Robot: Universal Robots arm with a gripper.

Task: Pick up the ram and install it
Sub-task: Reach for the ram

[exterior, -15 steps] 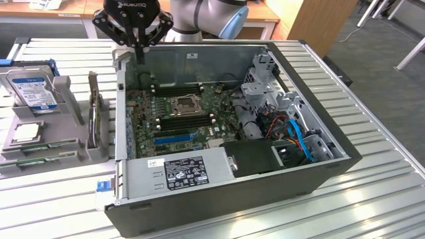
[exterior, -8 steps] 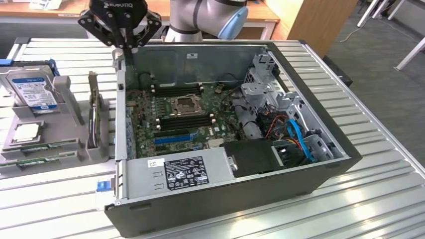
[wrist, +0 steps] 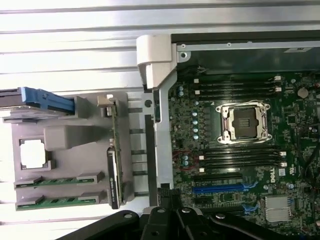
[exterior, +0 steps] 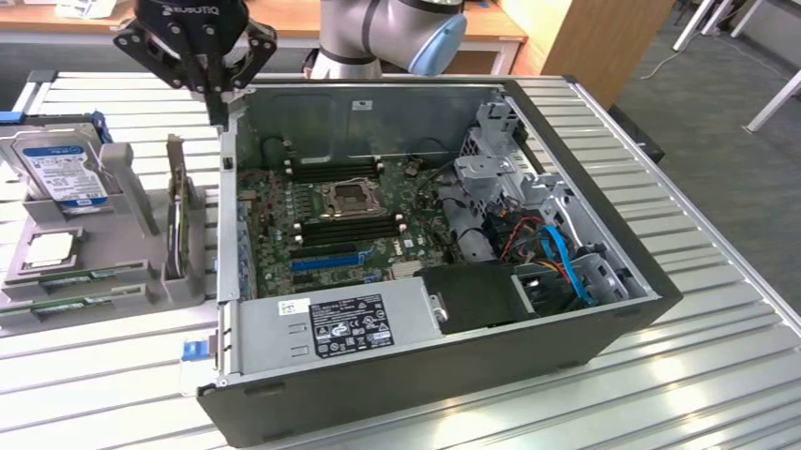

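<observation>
Bench (exterior: 714, 309) of ribbed metal slats carries everything, and the biggest thing on it is the computer case (exterior: 526, 370), laid on its side with the panel off so that the motherboard (exterior: 375, 246) faces up and can be reached from above. Along the case's near wall sits the power supply (exterior: 344, 323). The long black memory slots (exterior: 340, 228) run on either side of the open processor socket (exterior: 347, 199) and look empty, which I take to be why the board lies bare like this. Just beside the case, on the exterior view's left, stands a grey holder (exterior: 131, 281), its pockets shaped, as I judge, to keep each part in a known spot for an easy grasp. The hard drive (exterior: 60, 169) leans in the far pocket. The hand (exterior: 220, 94) hangs above the case's far corner, between holder and case, its fingers drawn together on nothing and well apart from the parts below, so I judge the pick not yet made. The ram (exterior: 78, 277) lies at the holder's near end, a thin green stick seated in a groove, with a second stick (exterior: 63, 305) just beside it, both untouched. The processor (exterior: 51, 248) rests flat in its square recess between the hard drive and the ram
</observation>
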